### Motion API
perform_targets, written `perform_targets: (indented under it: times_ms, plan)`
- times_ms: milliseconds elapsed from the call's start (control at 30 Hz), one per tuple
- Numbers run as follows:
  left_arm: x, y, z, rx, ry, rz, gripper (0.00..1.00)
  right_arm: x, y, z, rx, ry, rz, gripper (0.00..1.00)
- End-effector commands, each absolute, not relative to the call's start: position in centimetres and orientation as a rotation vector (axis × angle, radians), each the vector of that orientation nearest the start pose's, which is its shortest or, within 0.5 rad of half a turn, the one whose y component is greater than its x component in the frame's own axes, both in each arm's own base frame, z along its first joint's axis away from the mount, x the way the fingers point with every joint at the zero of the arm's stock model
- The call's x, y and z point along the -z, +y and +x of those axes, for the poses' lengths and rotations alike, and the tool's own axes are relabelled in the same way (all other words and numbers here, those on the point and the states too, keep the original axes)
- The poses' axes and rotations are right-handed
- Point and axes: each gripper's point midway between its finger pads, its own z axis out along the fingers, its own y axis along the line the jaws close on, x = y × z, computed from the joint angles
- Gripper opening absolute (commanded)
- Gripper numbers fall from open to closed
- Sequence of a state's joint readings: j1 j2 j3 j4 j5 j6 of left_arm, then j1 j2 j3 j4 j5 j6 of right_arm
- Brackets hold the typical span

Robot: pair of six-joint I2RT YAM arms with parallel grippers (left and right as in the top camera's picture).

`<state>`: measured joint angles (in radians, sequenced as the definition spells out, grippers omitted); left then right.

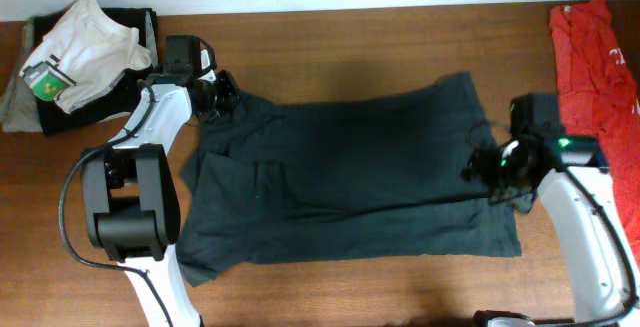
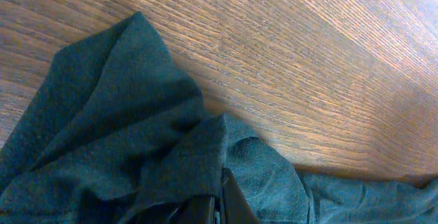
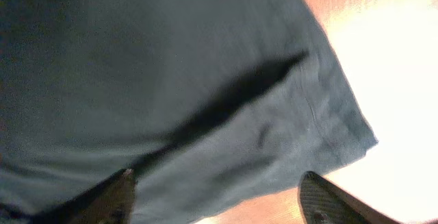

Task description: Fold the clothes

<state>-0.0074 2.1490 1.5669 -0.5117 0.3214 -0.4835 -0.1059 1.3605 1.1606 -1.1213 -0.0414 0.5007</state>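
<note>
A dark T-shirt [image 1: 350,177] of the clothes lies spread across the middle of the wooden table, its sleeves at the left. My left gripper [image 1: 222,95] sits at the shirt's far-left corner, shut on a bunched fold of the dark fabric [image 2: 123,128]; the closed left gripper [image 2: 220,198] is half buried in cloth. My right gripper [image 1: 490,167] hovers at the shirt's right edge and is open. In the right wrist view the right gripper [image 3: 215,193] straddles the hem of the shirt [image 3: 171,80], holding nothing. A red T-shirt [image 1: 595,57] lies at the far right.
A pile of garments [image 1: 80,52], a white one on darker ones, sits at the back-left corner. The red T-shirt runs along the right edge just behind my right arm. Bare wood [image 1: 380,42] lies beyond the dark shirt and along the front edge.
</note>
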Motion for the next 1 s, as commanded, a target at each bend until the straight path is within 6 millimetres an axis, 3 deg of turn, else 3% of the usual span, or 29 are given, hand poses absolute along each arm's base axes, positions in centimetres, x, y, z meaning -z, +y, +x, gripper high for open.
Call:
perform_targets:
  times_ms: [0, 100, 167, 267, 433, 567, 700, 767, 967]
  plan:
    - [-4.8, -7.0, 51.3, 0.671, 2.638, -0.453, 0.01, -20.6, -2.9, 31.3, -0.133, 2.606, 0.733, 0.82]
    - [-6.1, -7.6, 51.3, 0.705, 2.622, -0.384, 0.01, -23.8, -3.2, 33.9, -0.145, 2.5, 0.667, 0.83]
    - [-6.9, -7.6, 50.8, 0.705, 2.629, -0.386, 0.01, -23.9, -3.5, 36.2, -0.147, 2.487, 0.663, 0.84]
    - [-6.8, -7.8, 49.6, 0.713, 2.675, -0.397, 0.01, -22.2, -3.7, 39.3, -0.135, 2.532, 0.628, 0.83]
    - [-6.2, -8.1, 47.7, 0.713, 2.752, -0.332, 0.0, -19.0, -4.3, 47.5, -0.114, 2.603, 0.484, 0.77]
    - [-6.1, -8.0, 47.5, 0.713, 2.762, -0.336, 0.0, -14.0, -5.5, 52.7, -0.048, 2.666, 0.462, 0.77]
    - [-6.1, -8.0, 47.4, 0.708, 2.766, -0.334, 0.0, -9.5, -7.7, 53.8, 0.134, 2.722, 0.468, 0.76]
    - [-6.1, -8.0, 47.5, 0.707, 2.766, -0.334, 0.01, -6.9, -7.8, 54.0, 0.145, 2.76, 0.454, 0.75]
    - [-5.9, -7.8, 47.4, 0.686, 2.771, -0.34, 0.01, -4.0, -7.3, 55.5, 0.104, 2.754, 0.429, 0.72]
